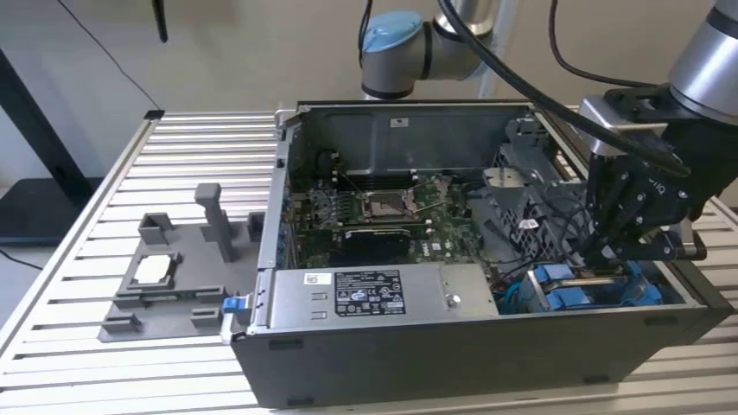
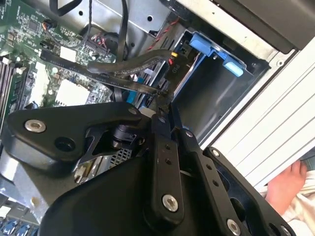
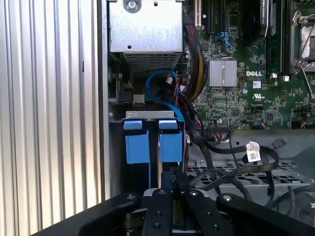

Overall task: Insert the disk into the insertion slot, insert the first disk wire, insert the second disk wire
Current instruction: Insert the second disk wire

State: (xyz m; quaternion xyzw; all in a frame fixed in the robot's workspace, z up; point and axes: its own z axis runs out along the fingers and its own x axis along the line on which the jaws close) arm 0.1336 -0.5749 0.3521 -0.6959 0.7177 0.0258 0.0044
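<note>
The disk sits in the insertion slot at the case's front corner, and its blue carrier tabs [image 1: 571, 296] [image 2: 211, 49] [image 3: 147, 146] face out of the bay. My gripper [image 1: 628, 246] [image 2: 165, 101] [image 3: 173, 183] hangs just over that bay, inside the open computer case [image 1: 461, 346]. Its fingers are closed together on the end of a flat black disk wire [image 2: 128, 83], which runs back toward the motherboard. A second black wire with red and yellow leads [image 2: 170, 58] reaches the bay beside the disk; whether it is plugged in I cannot tell.
The motherboard [image 1: 381, 207] and the power supply [image 1: 369, 294] fill the case, with loose black cables [image 3: 236, 157] near the bay. A grey fixture [image 1: 162, 290] stands on the slatted table at the exterior view's left. A person's foot [image 2: 288, 184] rests beyond the case's edge.
</note>
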